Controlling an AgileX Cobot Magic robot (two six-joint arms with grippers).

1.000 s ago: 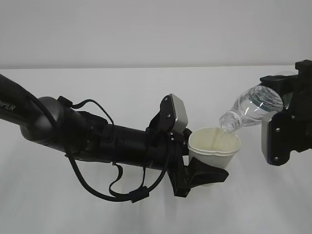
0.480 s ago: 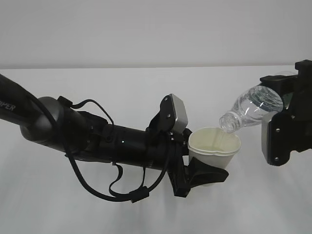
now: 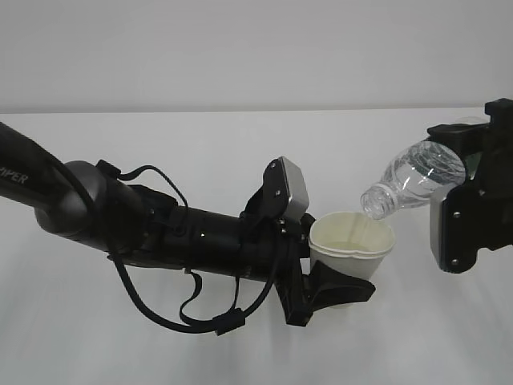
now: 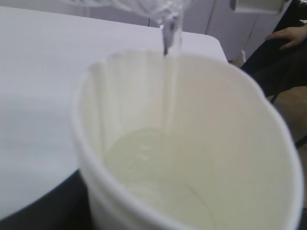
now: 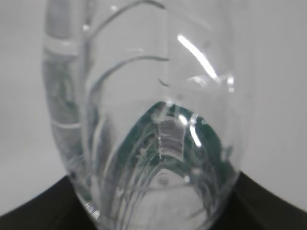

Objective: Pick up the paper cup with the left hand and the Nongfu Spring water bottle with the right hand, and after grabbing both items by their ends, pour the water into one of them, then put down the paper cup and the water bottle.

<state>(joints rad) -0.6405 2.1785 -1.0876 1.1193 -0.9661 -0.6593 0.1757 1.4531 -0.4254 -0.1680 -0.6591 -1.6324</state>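
The white paper cup [image 3: 351, 239] is held upright above the table with my left gripper [image 3: 341, 285] shut around its lower part. In the left wrist view the paper cup [image 4: 192, 143] fills the frame, a thin stream of water [image 4: 171, 43] falls into it, and a shallow pool lies at its bottom. One black finger [image 4: 33, 208] shows at its lower left. The clear Nongfu Spring water bottle [image 3: 413, 180] is tilted with its open neck down-left over the cup's rim, its base held in my right gripper [image 3: 473, 156]. The bottle [image 5: 144, 120] fills the right wrist view.
A white table [image 3: 160, 337] runs under both arms, with a pale wall behind. The left arm's black body and loose cables [image 3: 184, 309] stretch across the left half. A grey plate [image 3: 449, 233] hangs on the right arm beside the cup.
The left arm and the cup have sunk very slightly. The bottle keeps the same tilt over the cup.
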